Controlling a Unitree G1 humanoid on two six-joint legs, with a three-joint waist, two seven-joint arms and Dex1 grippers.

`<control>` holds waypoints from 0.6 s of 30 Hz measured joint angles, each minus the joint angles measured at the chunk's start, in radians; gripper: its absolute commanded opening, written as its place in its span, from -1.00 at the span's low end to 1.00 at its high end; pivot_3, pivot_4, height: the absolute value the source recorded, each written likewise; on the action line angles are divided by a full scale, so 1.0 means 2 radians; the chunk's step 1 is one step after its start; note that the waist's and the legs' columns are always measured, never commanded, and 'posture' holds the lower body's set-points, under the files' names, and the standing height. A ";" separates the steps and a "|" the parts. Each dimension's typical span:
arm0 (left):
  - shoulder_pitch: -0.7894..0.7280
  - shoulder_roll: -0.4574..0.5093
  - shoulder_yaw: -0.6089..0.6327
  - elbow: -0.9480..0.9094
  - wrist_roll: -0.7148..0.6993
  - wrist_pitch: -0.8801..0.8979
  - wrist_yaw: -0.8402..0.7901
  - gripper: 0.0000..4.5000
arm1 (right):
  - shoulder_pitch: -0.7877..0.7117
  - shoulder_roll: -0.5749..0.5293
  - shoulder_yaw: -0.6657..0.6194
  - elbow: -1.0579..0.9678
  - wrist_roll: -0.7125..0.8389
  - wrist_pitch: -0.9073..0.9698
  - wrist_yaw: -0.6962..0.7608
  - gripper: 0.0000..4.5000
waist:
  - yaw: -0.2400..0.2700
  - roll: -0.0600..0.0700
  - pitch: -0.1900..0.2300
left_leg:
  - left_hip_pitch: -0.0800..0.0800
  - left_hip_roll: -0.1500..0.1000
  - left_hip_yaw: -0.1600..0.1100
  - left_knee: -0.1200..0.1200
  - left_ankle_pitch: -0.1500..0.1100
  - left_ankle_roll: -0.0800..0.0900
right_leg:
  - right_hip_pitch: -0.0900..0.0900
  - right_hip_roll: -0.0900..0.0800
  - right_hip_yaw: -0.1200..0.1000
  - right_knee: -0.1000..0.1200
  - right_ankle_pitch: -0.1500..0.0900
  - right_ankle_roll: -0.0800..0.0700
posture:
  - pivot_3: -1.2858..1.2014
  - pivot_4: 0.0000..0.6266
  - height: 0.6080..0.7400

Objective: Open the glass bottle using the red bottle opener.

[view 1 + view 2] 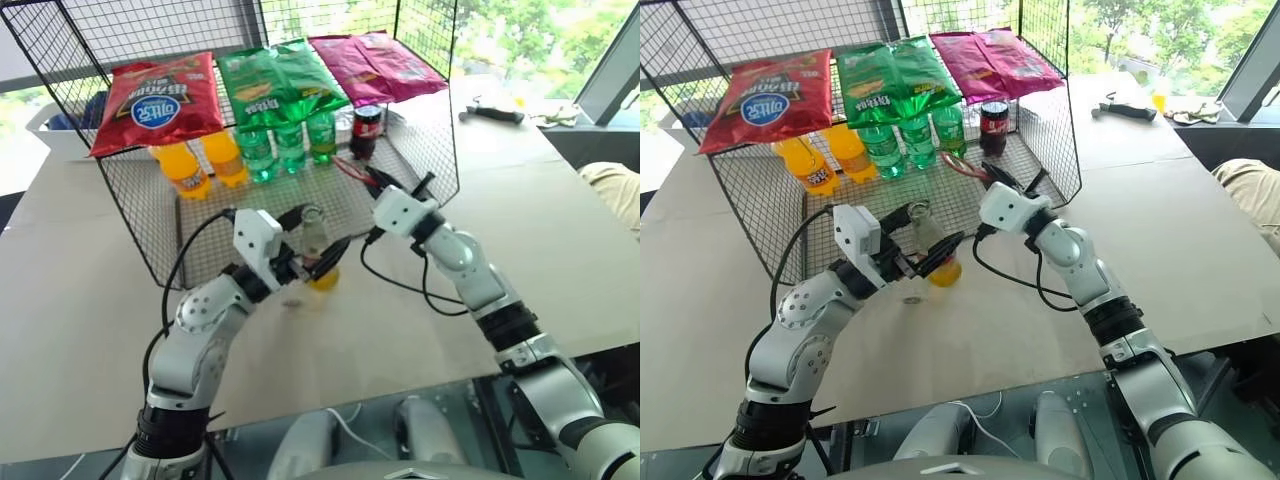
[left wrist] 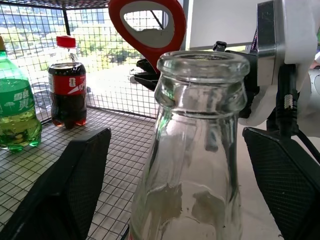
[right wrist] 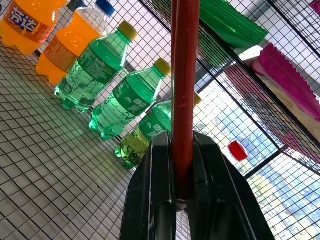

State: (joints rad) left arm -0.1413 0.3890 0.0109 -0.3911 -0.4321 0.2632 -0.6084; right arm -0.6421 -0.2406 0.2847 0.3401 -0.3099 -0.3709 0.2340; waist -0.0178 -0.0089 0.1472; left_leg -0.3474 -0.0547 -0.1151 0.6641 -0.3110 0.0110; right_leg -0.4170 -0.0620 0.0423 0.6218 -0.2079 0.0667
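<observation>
The glass bottle (image 1: 318, 250) is standing on the pale counter (image 1: 560, 250) at the front edge of the wire rack (image 1: 130, 235), its label hidden behind the left tool (image 1: 318, 243), whose ribbed black fingers (image 2: 65, 190) are spreading wide on either side without touching the glass. Its rounded mouth is bare, and a small cap-like disc (image 1: 912, 299), hard to make out, is lying just beside its base. The right tool (image 3: 176, 200) is clamping the flat handle of the red bottle opener (image 2: 147, 25), oval ring hovering just behind the mouth. Green bottles (image 1: 290, 145) and orange bottles (image 1: 205, 160) are lining the rack under crinkly snack bags (image 1: 160, 100), with windows glowing behind.
</observation>
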 measured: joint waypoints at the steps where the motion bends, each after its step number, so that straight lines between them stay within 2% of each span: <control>1: 0.000 0.001 0.001 0.000 0.000 0.000 0.000 0.98 | 0.003 0.001 0.000 -0.001 0.006 0.005 0.007 -1.00 | 0.000 0.000 0.000 | 0.000 0.000 0.000 0.000 0.000 0.000 | 0.000 0.000 0.000 0.000 0.000 0.000 | 0.03 -0.52 1.00; 5: 0.007 0.008 0.005 -0.002 -0.002 0.004 -0.001 0.98 | 0.035 0.015 -0.007 -0.025 0.056 0.047 0.048 -1.00 | 0.000 0.000 0.000 | 0.000 0.000 0.000 0.000 0.000 0.000 | 0.000 0.000 0.000 0.000 0.000 0.000 | 0.03 -0.52 1.00; 10: 0.079 0.032 0.019 -0.048 -0.012 0.017 -0.004 0.98 | 0.110 0.038 -0.030 -0.097 0.135 0.165 0.082 -1.00 | 0.000 0.000 0.000 | -0.001 0.001 0.000 -0.002 0.000 0.000 | -0.001 0.000 0.000 -0.001 0.000 0.000 | 0.03 -0.52 1.00; 16: 0.135 0.050 0.047 -0.070 -0.020 0.017 -0.009 0.98 | 0.154 0.019 -0.039 -0.173 0.176 0.288 0.110 -1.00 | 0.001 0.000 0.000 | -0.001 0.001 0.000 -0.002 0.000 0.000 | -0.001 0.000 0.000 -0.001 0.000 0.000 | 0.03 -0.52 1.00; 17: 0.153 0.053 0.055 -0.071 -0.020 0.016 -0.010 1.00 | 0.166 0.009 -0.043 -0.184 0.184 0.324 0.118 -0.59 | 0.002 0.000 0.000 | -0.001 0.001 0.000 -0.002 0.000 0.000 | -0.001 0.000 0.000 -0.001 0.000 0.000 | 0.03 -0.52 1.00; 18: 0.168 0.056 0.062 -0.070 -0.020 0.014 -0.011 1.00 | 0.176 -0.001 -0.045 -0.189 0.188 0.346 0.123 -0.47 | 0.002 0.000 0.000 | -0.001 0.001 0.000 -0.002 0.000 0.000 | -0.001 0.000 0.000 -0.001 0.000 0.000 | 0.03 -0.52 1.00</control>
State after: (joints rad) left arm 0.1951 0.5002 0.1348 -0.5320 -0.4714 0.2911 -0.6311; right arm -0.2906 -0.2419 0.1944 -0.0385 0.0666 0.3203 0.4797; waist -0.0140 -0.0081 0.1480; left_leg -0.3486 -0.0522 -0.1147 0.6596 -0.3112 0.0112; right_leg -0.4195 -0.0623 0.0421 0.6196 -0.2081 0.0666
